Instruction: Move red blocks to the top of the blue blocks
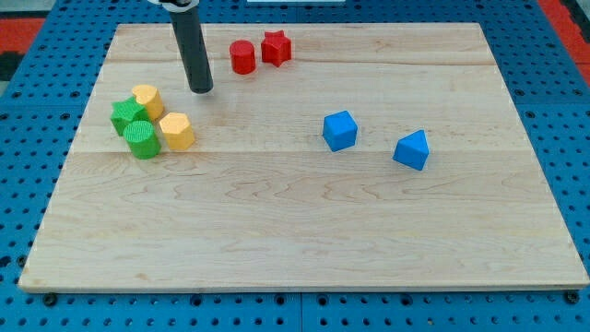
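Rod: a straight dark rod comes down from the view's top edge, and my tip point(201, 90) rests on the wooden board point(304, 231) in its upper-left part.
Claw: there is none on this arm, only the plain rod, so nothing is spread, pressed together or pinching anything.
Red cylinder point(242, 57): stands near the board's top edge, at about 1 o'clock from my tip, close by but apart from it.
Red star block point(276, 47): sits just beside the red cylinder at its 2 o'clock; whether the two touch I cannot tell.
Blue cube-like block point(339, 130): lies right of the board's middle, at about 4 o'clock from the red pair and well apart from them.
Blue wedge-like block point(411, 149): lies near the first blue block, at its 4 o'clock, with bare wood between the two.
Yellow round block point(147, 100): at about 8 o'clock from my tip, near it, at the top of a tight cluster on the board's left side.
Yellow hexagonal block point(176, 131): at about 7 o'clock from my tip, on the cluster's right edge.
Green star-like block point(127, 115): on the cluster's left, pressed against the yellow round block.
Green cylinder point(142, 140): at the cluster's bottom, just beside the yellow hexagonal block at its 8 o'clock.
Surround: a blue pegboard surface point(37, 111) shows around the board on all sides.
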